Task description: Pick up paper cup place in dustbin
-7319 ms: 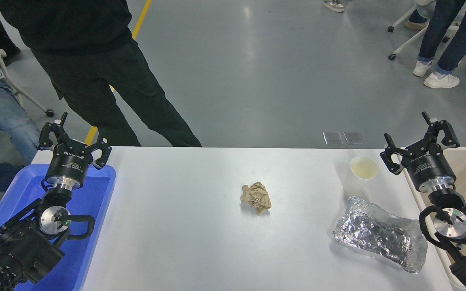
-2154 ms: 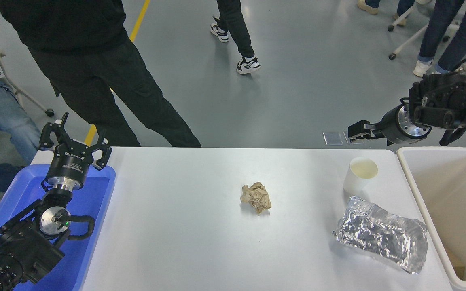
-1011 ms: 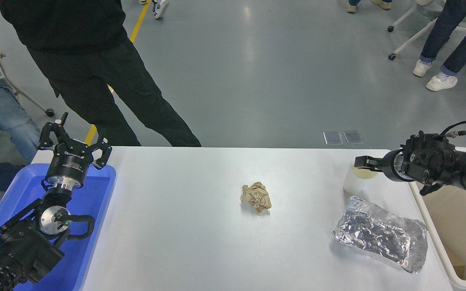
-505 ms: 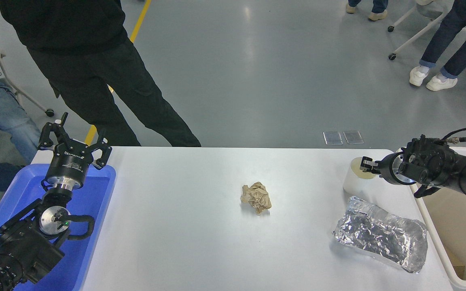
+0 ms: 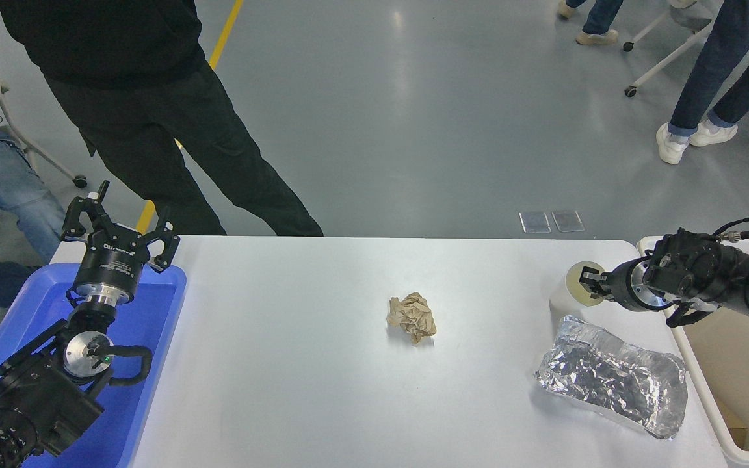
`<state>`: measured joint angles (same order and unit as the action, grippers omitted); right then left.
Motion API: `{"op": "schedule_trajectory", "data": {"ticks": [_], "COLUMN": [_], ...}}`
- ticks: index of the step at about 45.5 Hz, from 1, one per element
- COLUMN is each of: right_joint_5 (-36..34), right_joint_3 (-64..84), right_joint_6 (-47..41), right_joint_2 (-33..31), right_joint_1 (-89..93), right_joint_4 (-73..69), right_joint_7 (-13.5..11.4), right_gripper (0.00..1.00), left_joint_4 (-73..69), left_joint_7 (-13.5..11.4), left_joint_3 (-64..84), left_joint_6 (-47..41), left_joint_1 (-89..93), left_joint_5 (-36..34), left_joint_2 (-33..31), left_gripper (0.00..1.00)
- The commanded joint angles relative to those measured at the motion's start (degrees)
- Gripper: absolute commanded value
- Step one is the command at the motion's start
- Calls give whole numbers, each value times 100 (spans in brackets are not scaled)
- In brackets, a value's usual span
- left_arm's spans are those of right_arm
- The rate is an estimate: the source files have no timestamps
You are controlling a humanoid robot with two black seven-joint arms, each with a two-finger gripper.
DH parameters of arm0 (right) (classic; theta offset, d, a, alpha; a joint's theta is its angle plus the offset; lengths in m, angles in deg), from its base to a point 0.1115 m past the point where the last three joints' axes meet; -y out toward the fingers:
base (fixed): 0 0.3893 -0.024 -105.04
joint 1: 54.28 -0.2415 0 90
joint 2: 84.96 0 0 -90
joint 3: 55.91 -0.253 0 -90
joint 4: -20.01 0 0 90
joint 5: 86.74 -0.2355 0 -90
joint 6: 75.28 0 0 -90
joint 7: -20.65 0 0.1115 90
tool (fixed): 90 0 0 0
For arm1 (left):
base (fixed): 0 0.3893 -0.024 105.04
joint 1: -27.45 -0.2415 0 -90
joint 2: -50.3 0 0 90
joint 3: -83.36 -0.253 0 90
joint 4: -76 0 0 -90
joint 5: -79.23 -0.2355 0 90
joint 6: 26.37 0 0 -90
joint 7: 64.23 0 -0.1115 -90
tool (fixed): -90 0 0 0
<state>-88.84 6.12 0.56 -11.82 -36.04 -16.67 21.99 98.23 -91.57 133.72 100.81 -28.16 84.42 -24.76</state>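
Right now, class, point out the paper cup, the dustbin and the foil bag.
paper cup (image 5: 562, 304), head view, white side wall.
dustbin (image 5: 692, 364), head view, near-left rim.
foil bag (image 5: 612, 383), head view, crumpled middle.

My single head view, mounted high on the robot's side, facing forward and down over the table (image 5: 322, 390), both arms entering from my lower left and right edges, grey floor (image 5: 413, 130) and standing people's legs (image 5: 173, 149) beyond the far edge
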Motion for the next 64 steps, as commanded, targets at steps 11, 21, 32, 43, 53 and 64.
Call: {"op": "schedule_trajectory", "data": {"ticks": [11,21,32,43,53,64], "right_joint_5": [-11,271,297,587,605,684], "right_joint_3": [81,660,1057,1101,1109,1171], "right_joint_6": [-578,-1694,-3084,-3084,-3084,-3084], "right_joint_2": [-423,-907,-924,-1117,-1232,-1232], "right_joint_1": [-890,-2762,-4143,-5294,-6007,-6016], "right_joint_4": [-910,-2511,-2757,-3126,-3381,-3417], "right_joint_7": [-11,-2,7,7,-2,-11], "right_gripper": [0,0,0,0,0,0], "left_joint_4": [1,1,1,1,1,1], "left_joint_7": [0,9,9,9,9,9], "left_joint_3": [0,0,0,0,0,0], "left_joint_6": [0,0,0,0,0,0], "left_joint_1": [6,6,6,6,-3,6], "left_joint_5": [0,-9,0,0,0,0], "left_joint_2": [0,0,0,0,0,0], "left_gripper": [98,98,98,98,98,98]}}
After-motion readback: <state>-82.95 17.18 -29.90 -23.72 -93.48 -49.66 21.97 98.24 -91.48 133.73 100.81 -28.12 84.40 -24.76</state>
